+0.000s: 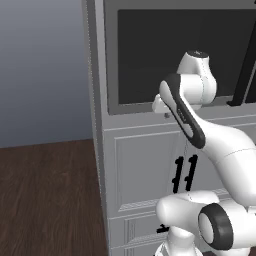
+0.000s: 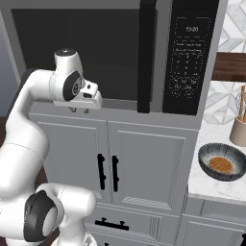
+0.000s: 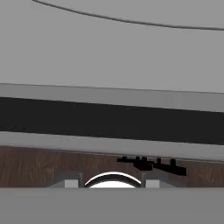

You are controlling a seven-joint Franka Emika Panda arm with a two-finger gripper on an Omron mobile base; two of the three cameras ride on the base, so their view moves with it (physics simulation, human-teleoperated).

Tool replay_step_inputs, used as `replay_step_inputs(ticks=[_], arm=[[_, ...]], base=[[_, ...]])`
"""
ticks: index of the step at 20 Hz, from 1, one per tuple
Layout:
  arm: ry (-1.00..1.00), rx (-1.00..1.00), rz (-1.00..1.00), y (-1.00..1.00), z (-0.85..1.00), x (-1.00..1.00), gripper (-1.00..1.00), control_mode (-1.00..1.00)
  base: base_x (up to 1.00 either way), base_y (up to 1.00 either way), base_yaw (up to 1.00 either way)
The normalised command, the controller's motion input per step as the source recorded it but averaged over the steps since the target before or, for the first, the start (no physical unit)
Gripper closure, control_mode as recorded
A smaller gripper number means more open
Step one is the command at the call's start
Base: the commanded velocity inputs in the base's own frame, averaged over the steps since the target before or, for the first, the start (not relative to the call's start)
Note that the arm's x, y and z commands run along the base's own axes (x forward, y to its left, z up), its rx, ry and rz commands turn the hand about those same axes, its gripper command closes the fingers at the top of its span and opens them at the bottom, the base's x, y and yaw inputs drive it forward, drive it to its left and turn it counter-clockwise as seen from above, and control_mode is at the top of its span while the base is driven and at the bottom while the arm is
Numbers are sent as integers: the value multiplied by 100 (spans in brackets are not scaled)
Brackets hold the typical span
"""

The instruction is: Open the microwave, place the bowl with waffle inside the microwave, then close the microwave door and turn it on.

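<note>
Microwave door shut, handle right of gripper; jaw state unclear, apparently empty. Bowl with waffle waits far right on counter. Everything remains.

Microwave built in above cabinets. Door shut, handle at its right edge, keypad right of handle. Counter right of microwave. Bowl on counter near front edge, waffle in bowl. Crock behind bowl, toward counter's back edge.
</note>
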Motion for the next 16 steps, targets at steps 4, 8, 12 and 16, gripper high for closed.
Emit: replay_step_inputs(ticks=[4,8,12,16], arm=[[-2,0,0,0,-2,-25,-100,-100],[-17,0,0,-2,-9,-42,-100,-100],[-16,0,0,-17,-17,-22,-100,-100],[11,0,0,0,-14,0,-100,-100]], base=[[0,0,0],[0,0,0],[0,0,0],[0,0,0]])
